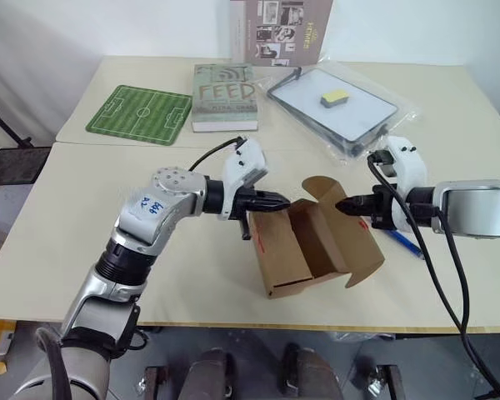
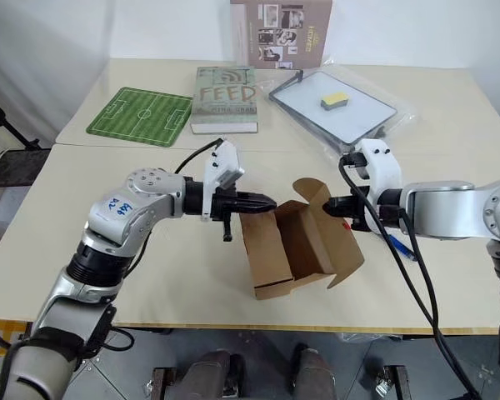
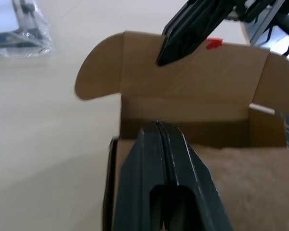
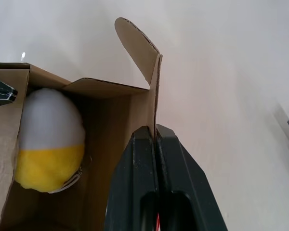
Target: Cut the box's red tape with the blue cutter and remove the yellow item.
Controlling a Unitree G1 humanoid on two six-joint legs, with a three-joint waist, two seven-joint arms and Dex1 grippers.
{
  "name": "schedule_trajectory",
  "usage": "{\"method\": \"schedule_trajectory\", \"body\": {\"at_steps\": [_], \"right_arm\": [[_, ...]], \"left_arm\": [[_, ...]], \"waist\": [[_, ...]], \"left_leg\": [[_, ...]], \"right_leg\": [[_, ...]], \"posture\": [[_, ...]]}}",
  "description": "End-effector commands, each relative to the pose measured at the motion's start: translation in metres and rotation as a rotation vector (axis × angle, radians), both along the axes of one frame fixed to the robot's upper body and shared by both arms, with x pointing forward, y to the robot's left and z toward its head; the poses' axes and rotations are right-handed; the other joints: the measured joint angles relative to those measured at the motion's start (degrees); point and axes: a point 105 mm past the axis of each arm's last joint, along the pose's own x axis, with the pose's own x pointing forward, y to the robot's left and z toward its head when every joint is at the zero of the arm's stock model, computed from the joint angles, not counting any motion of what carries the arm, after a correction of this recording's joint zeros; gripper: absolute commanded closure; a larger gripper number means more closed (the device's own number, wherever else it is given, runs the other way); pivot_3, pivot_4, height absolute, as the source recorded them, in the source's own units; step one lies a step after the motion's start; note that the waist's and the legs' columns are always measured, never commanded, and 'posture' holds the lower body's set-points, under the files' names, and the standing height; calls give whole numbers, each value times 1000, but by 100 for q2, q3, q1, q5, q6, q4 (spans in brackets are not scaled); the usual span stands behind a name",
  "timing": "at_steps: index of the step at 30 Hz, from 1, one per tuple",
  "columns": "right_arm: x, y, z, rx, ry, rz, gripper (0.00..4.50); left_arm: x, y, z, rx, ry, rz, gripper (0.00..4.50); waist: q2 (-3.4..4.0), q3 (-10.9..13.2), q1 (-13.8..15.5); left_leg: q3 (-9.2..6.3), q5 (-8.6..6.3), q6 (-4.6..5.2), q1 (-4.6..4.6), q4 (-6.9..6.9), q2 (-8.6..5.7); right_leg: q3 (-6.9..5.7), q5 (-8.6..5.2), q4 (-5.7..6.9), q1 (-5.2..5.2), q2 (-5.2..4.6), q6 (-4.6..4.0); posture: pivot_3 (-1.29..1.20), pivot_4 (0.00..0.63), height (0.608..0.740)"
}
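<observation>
Two end effectors flank the open box [image 1: 312, 242] on our desk [image 1: 108, 217]. Our right end effector [image 1: 347, 206] is clamped on a flap; the left end effector [image 1: 281, 201] is closed, empty. Inside lies the yellow item [image 4: 49, 144]. Tape looks cut; next we reach in and grasp it.

1. The box [image 1: 312, 246] sits on the table [image 1: 83, 208] near its front edge, opened, flaps up.
2. The left gripper [image 1: 277, 201] is at the box's left side, the right gripper [image 1: 347, 206] at its right, pinching a flap.
3. The yellow item [image 4: 49, 140] lies inside the box.
4. The red tape [image 3: 213, 43] sits on the flap that the right gripper holds.
5. The blue cutter [image 1: 404, 242] lies on the table right of the box, under the right arm.
6. Behind the box, from left to right: a mat [image 1: 139, 114], a book [image 1: 225, 97], a bagged tray [image 1: 333, 102].
7. A block [image 1: 335, 99] rests on the tray.
</observation>
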Motion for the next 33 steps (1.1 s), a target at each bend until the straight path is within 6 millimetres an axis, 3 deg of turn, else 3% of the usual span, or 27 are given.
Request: {"method": "schedule_trajectory", "body": {"at_steps": [1, 12, 21, 26, 33], "right_arm": [[-2, -2, 14, 13, -50, -2, 4476], [1, 3, 13, 17, -39, 8, 4476], [0, -2, 13, 12, -43, -14, 4476], [2, -6, 17, 17, -50, -34, 4476], [7, -23, -8, 33, 43, -133, 4476]], "left_arm": [[-10, 2, 6, 30, -42, -52, 4500], [-19, 0, -20, 198, -84, -159, 4500], [-24, 38, -59, 454, -84, -141, 4500], [-30, 50, -66, 497, -72, -131, 4500], [-34, 57, -70, 487, -45, -76, 4500]], "waist": [[0, 0, 1], [0, 0, 13], [2, -2, -27], [5, -6, -50], [11, -18, 14]], "left_leg": [[0, 0, 0, 0, 0, 1], [0, 0, 0, 0, 5, 0], [8, 0, 0, 29, 6, 4], [-4, 0, 1, 76, -5, 18], [-8, 2, 5, 84, 0, 11]], "right_leg": [[1, 0, 0, 0, 0, 0], [1, 0, 2, 1, -2, 0], [15, 0, 14, 14, -1, -1], [43, -1, 14, 43, -4, -2], [49, -1, 21, 49, -15, -2]], "posture": [[0, 150, 740], [0, 150, 740], [0, 150, 740], [0, 150, 740], [0, 150, 740]]}}
